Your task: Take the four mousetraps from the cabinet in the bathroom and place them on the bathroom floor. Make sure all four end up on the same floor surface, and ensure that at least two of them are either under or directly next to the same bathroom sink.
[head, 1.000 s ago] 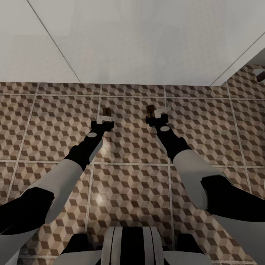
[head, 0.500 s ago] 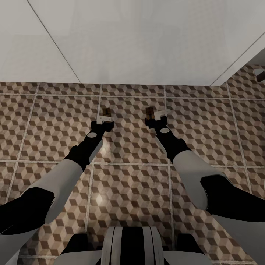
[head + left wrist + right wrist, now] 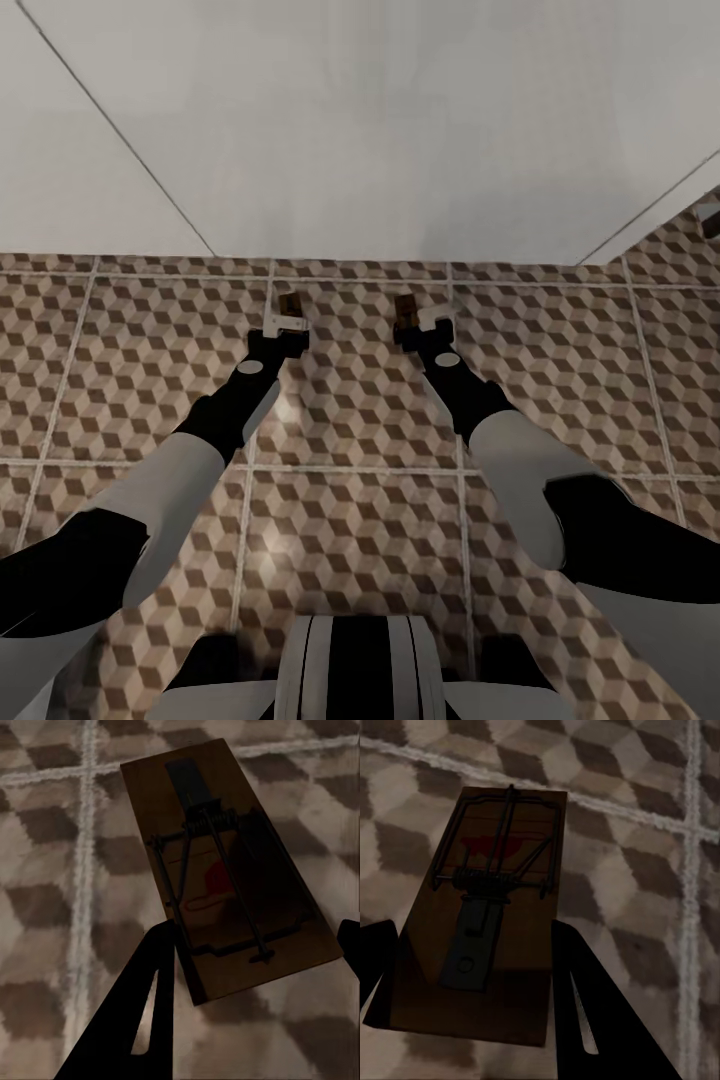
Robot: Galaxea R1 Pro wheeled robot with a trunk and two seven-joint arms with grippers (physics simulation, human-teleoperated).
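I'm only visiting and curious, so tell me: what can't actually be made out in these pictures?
- Head view: left mousetrap and right mousetrap too small for detail.
- Left wrist view: the mousetrap hides the floor beneath, so contact is unclear.
- Right wrist view: dark fingers cover the mousetrap's near edges.
- Head view: white block cut off by the top edge.

Robot moved forward; right tool (image 3: 418,322) fingers closer on mousetrap (image 3: 405,307).
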